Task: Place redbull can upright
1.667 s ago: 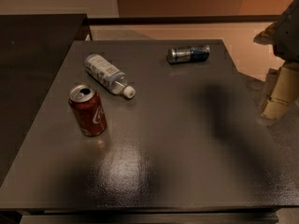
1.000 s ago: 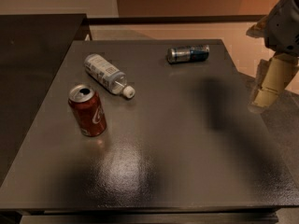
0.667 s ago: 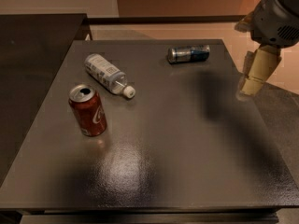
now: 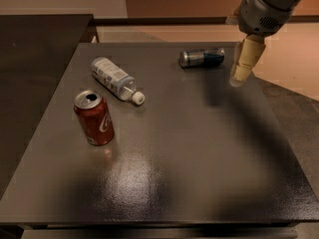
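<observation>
Table [image 4: 169, 133] edge: hand [image 4: 239, 77] near redbull can [image 4: 202, 57]

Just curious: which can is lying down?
The blue-silver redbull can, on its side beside the tool at the far right; the red cola can stands upright.

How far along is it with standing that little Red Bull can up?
Nothing looks done yet: the redbull can lies on its side near the far edge of the table. In hand: the gripper hovers beside the can, not touching it and carrying nothing. Left to do: grasp the can, turn it upright and set it down on the table.
</observation>
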You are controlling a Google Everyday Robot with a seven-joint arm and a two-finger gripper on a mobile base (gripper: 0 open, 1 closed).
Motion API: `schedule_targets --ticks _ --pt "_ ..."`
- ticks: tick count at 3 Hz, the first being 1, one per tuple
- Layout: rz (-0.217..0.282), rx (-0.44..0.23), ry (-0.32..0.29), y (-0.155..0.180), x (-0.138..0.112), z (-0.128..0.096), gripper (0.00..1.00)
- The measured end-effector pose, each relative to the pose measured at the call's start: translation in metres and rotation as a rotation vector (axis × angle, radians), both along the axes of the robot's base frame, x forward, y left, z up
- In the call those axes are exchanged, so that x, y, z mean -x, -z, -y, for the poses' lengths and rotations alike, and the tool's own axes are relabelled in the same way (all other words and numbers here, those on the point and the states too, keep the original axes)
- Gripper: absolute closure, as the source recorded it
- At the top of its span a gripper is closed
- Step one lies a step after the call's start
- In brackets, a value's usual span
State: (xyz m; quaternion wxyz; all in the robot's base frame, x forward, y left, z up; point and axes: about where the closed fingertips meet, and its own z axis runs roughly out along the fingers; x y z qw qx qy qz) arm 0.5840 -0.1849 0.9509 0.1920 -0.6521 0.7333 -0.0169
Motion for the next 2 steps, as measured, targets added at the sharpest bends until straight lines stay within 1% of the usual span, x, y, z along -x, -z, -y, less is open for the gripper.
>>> schedule_targets --ticks 1,2 --pt "-0.012 0.019 -0.035 0.014 -0.038 -0.012 0.00" --pt "-0.015 0.036 -0.057 0.028 -0.064 -0.023 0.00"
